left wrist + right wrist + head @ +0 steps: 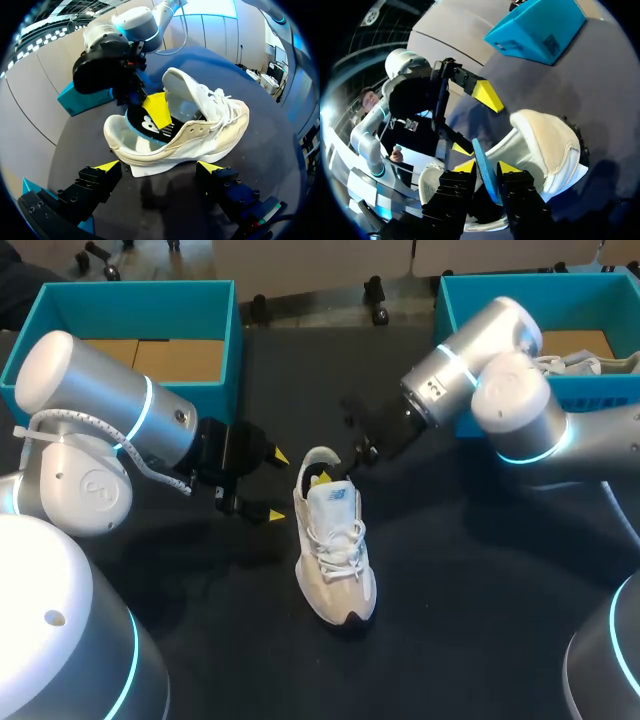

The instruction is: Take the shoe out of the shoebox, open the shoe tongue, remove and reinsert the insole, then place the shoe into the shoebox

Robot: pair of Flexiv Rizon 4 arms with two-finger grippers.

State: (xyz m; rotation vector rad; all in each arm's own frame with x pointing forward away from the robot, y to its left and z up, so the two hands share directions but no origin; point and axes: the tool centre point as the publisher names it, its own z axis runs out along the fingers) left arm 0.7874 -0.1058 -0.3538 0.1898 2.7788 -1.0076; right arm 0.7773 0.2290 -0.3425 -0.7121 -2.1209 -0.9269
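A white lace-up shoe (335, 550) stands upright on the dark table, its heel toward the far side. Its blue insole (142, 125) sticks partly out of the opening. My right gripper (335, 468) reaches into that opening from the right. In the right wrist view the insole's edge (481, 162) slants between the two yellow tips of that gripper (486, 167), which stand slightly apart. My left gripper (278, 485) is wide open just left of the heel. In the left wrist view its tips (160, 167) straddle empty table just short of the shoe's side (200, 135).
A blue shoebox (230, 340) with a cardboard floor stands at the back left. A second blue box (450, 300) at the back right holds another white shoe (575, 362). Both arms crowd the table's middle around the shoe.
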